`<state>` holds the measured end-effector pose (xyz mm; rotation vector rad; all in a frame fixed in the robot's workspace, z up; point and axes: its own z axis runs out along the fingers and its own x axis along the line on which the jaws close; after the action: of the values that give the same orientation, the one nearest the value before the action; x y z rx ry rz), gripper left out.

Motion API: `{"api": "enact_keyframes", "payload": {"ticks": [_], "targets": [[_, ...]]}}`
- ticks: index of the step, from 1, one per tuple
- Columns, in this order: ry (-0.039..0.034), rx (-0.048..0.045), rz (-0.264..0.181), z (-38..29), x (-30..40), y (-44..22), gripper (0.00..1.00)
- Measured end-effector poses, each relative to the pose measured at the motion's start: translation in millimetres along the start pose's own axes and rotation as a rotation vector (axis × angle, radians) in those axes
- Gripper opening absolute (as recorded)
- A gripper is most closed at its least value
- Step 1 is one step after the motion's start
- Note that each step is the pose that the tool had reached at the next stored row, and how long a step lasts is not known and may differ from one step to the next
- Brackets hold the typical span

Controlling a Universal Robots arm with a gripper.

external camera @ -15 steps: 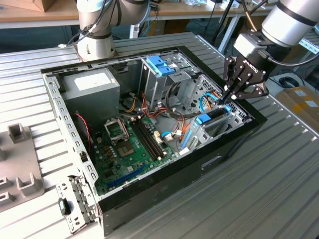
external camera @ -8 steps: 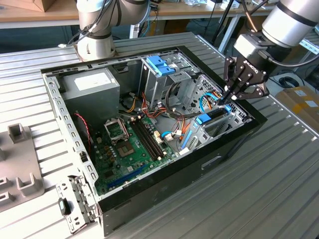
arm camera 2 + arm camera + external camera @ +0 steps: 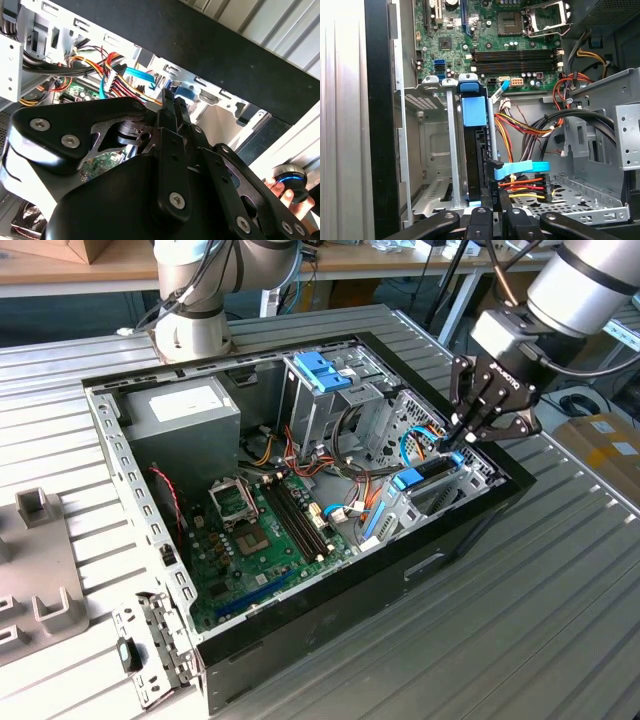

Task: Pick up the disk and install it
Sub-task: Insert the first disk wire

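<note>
Disk (image 3: pixel 430 476) stands on edge in the drive bay (image 3: pixel 427 150) at the case's (image 3: pixel 300 625) right in the exterior view, aligned for seating. Gripper (image 3: pixel 460 437) fingers (image 3: pixel 492 200) close on its top edge.

The counter (image 3: pixel 560 590) is a grey metal surface with long parallel grooves. An open black computer case (image 3: pixel 330 610) lies on its side in the middle of it. At the far edge the round base of a robot arm (image 3: pixel 192 335) stands on the counter, just behind the case. Near the exterior view's left edge lies a flat grey fixture plate (image 3: pixel 40 580) with raised blocks.
</note>
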<state>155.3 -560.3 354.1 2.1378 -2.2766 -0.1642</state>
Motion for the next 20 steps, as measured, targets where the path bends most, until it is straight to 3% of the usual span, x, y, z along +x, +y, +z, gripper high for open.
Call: {"api": "enact_keyframes", "payload": {"ticks": [20], "targets": [[-0.0002, 0.0000, 0.000, 0.6, 6.3, 0.7, 0.17]]}}
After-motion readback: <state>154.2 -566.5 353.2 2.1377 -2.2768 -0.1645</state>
